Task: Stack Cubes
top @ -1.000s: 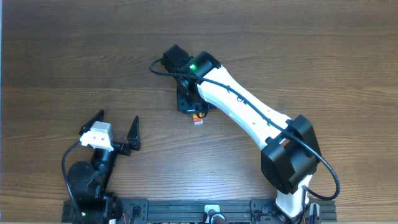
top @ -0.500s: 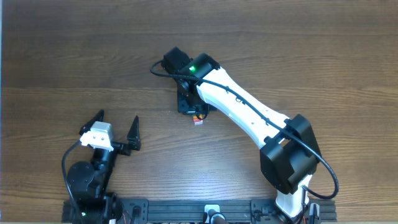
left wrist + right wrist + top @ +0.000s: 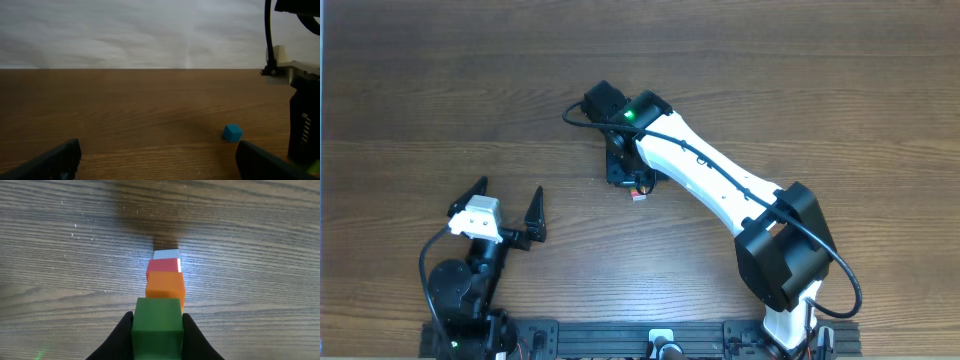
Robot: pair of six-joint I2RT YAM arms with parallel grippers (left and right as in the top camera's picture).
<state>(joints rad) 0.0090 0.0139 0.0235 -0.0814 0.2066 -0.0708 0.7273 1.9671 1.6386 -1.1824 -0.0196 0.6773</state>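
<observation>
My right gripper (image 3: 157,336) is shut on a green cube (image 3: 156,317), held directly over a stack. Beneath it stand an orange cube (image 3: 166,287), a red cube (image 3: 162,266) and a pale cube (image 3: 166,255) on the wood. I cannot tell whether the green cube touches the orange one. From above, the right gripper (image 3: 625,165) covers most of the stack (image 3: 638,193). A blue cube (image 3: 232,132) lies alone on the table, beside the right arm. My left gripper (image 3: 508,202) rests open near its base, holding nothing.
The wooden table (image 3: 820,90) stretches bare around the stack. The right arm (image 3: 720,185) crosses diagonally from the bottom right to the centre, with a cable (image 3: 575,112) looping at its wrist. A pale wall (image 3: 125,30) rises behind the table's far edge.
The right arm has lowered slightly with the green cube. The left arm has stayed where it was.
</observation>
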